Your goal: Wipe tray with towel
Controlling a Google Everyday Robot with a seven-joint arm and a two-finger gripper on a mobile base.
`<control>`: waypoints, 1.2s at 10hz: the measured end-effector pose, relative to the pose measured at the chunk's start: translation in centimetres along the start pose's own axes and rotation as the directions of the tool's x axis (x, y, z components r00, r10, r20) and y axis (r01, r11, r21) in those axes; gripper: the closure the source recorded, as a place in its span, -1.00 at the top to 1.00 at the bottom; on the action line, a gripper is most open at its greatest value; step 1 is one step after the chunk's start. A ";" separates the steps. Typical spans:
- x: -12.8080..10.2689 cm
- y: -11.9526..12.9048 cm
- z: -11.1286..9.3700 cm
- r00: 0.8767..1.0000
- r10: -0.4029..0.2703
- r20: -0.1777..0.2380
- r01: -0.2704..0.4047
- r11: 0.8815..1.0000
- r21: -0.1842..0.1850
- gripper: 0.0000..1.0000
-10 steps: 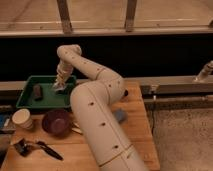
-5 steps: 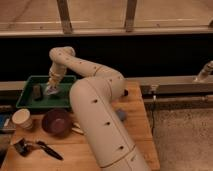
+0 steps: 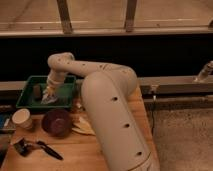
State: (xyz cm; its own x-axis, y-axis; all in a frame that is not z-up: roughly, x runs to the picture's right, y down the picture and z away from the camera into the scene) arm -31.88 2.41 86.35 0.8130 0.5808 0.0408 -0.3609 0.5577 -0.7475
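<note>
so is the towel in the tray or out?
In: the towel lies on the floor of the green tray, right under the gripper, which is down inside the tray walls.

The tray [image 3: 30, 104] is sitting at the back left of the counter [image 3: 75, 152]. The gripper [image 3: 50, 91] is hanging inside it, directly above the towel [image 3: 49, 98], with a small object [image 3: 37, 91] standing just left. In front of the tray, a cup [image 3: 22, 119] is sitting left of a bowl [image 3: 56, 122], and a utensil [image 3: 39, 148] is lying nearer still.

The gripper [image 3: 50, 92] is down inside the green tray [image 3: 23, 96], on a pale towel [image 3: 48, 99]. A dark thing [image 3: 36, 91] sits just beside it.
</note>
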 end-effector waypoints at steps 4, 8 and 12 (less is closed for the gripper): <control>1.6 -3.7 -0.7 0.994 0.105 0.009 -0.106 0.993 0.047 -1.00; -0.6 -10.6 -1.3 0.990 0.137 0.005 -0.137 0.987 0.087 -1.00; -5.2 -10.1 0.3 0.998 0.056 -0.002 -0.055 0.996 0.069 -1.00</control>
State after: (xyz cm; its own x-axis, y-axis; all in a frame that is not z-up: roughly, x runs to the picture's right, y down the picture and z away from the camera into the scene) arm -32.64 -6.08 93.83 0.7925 0.6099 -0.0020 -0.4362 0.5644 -0.7008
